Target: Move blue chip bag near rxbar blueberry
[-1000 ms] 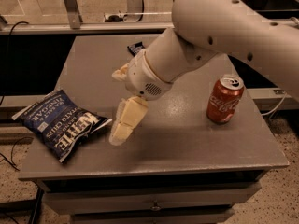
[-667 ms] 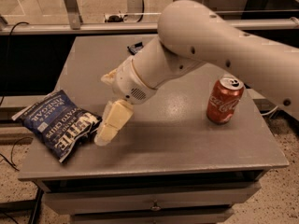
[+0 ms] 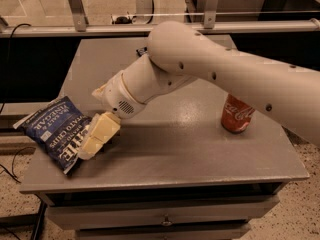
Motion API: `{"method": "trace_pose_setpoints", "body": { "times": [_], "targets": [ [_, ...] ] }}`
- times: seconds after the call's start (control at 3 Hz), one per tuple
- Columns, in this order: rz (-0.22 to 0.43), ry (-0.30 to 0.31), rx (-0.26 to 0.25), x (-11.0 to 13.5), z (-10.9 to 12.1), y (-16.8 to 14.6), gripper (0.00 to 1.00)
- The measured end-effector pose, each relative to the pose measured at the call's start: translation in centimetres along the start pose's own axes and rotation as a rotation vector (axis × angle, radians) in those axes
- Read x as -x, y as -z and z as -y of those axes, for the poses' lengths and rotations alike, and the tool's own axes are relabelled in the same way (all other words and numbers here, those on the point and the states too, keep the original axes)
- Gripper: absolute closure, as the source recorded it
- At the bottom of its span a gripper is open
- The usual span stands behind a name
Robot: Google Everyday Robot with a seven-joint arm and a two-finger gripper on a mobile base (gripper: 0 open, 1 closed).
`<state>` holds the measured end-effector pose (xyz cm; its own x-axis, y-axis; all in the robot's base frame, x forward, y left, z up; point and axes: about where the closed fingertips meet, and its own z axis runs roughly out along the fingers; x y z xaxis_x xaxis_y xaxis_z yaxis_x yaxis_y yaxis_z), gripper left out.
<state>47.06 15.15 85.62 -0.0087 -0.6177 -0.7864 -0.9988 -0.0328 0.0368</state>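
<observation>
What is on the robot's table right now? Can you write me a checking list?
Surface: grey table, flat top, drawer below.
Job's things: blue chip bag lies at the front left, poking over the edge; small dark thing behind the arm, maybe the rxbar blueberry, mostly hidden.
Clutter: red soda can upright on the right.
Grippers: pincer at the bag's right edge.
Cables: black cable at the left, off the table.
Surroundings: metal rail behind the table.

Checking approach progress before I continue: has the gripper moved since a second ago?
Yes. The gripper has shifted left, away from the red can, and now sits at the right edge of the blue chip bag.
</observation>
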Motion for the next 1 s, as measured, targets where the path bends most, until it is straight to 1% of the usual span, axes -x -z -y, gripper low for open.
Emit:
{"method": "trace_pose_setpoints", "body": {
  "times": [0.33,0.67,1.0],
  "targets": [
    [0.008,-0.044,0.033,-0.02,-0.18,-1.83,0.18],
    [0.016,-0.066,0.042,0.02,-0.26,-2.63,0.4],
    [0.018,-0.078,0.03,-0.03,-0.26,-2.47,0.64]
  ]
}}
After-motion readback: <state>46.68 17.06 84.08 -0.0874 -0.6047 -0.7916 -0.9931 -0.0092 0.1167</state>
